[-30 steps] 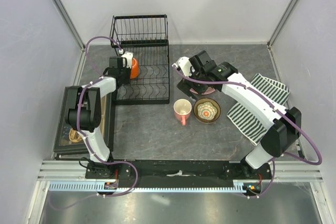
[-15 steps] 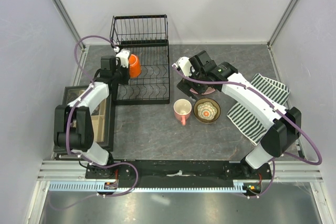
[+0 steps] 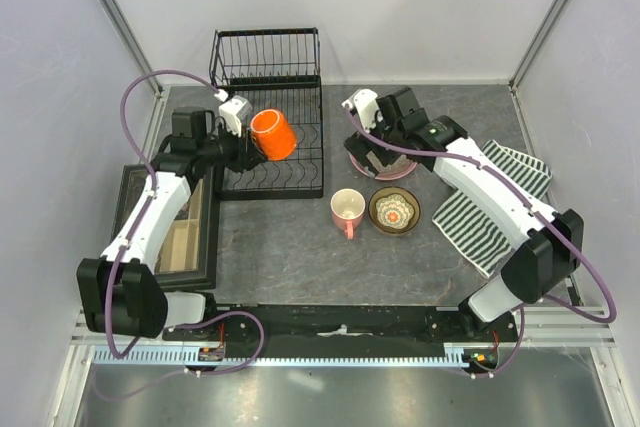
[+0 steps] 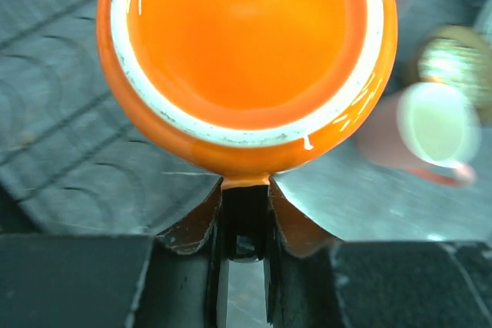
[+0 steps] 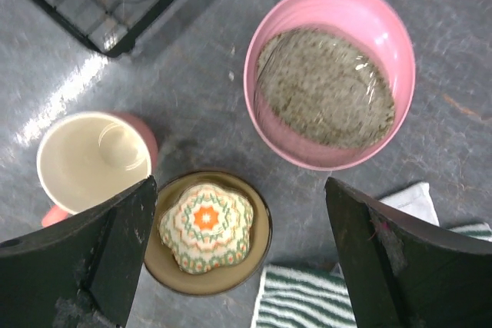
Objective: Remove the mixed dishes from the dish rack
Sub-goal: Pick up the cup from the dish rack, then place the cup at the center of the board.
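While L fingers (image 4: pixel 196 224) clamp the orange mug (image 3: pixel 272 134) above the rack (image 3: pixel 288 175), R fingers (image 5: pixel 108 255) gape empty; next we need a free bench (image 3: pixel 280 247) spot.

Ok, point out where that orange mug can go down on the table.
Widest bare patch: the table in front of the dish rack, between the black-framed box and the pink mug. A smaller one lies at the far right, beyond the striped cloth. Crowded: pink mug, tan bowl and pink dish cluster below the open right claw.
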You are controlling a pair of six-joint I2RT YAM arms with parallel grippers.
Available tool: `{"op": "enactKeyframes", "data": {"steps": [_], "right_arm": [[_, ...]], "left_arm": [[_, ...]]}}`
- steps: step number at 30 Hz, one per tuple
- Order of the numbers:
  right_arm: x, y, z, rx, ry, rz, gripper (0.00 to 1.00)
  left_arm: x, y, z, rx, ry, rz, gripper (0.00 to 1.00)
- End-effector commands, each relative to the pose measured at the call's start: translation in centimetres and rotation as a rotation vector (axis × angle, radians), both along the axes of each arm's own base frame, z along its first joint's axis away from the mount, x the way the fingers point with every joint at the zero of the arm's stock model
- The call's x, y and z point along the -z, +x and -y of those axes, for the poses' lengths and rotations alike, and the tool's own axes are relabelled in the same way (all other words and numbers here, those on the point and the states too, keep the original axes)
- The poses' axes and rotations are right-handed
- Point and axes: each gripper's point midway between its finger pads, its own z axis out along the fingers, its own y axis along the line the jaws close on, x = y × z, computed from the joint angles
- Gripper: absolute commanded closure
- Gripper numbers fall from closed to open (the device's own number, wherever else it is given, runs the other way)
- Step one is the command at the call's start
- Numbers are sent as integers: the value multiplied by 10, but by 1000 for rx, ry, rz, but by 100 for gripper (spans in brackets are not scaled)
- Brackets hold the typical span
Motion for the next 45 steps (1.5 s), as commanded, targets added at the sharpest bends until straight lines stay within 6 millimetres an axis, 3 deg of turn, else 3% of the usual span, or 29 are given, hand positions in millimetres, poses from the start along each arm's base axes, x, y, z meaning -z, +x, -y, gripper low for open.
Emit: {"op": "enactKeyframes", "data": {"steps": [1,6,10,18,25,30,38,45], "right_arm": [[-56,21,-9,40,206,156,2],[-78,22,-21,12,339,185,2],[-103,12,-32,-54,455,245,5],[-160,7,-36,-62,568,333,13],[-203,10,-47,-105,658,403,16],[-220,17,-56,-120,708,424,18],[-223,35,-74,-133,751,413,20],[-227,37,-85,-165,775,402,23]], "left_arm": [[-84,-32,36,187,-210,62,98],[-126,-52,55,282,-381,-19,98],[-158,-52,64,333,-480,-17,98],[-196,-49,77,372,-738,-129,98],[-206,-39,83,359,-852,-215,98],[-206,-35,86,344,-934,-284,98],[-218,-40,92,358,-1004,-326,99],[-217,-43,99,367,-1039,-361,98]]}}
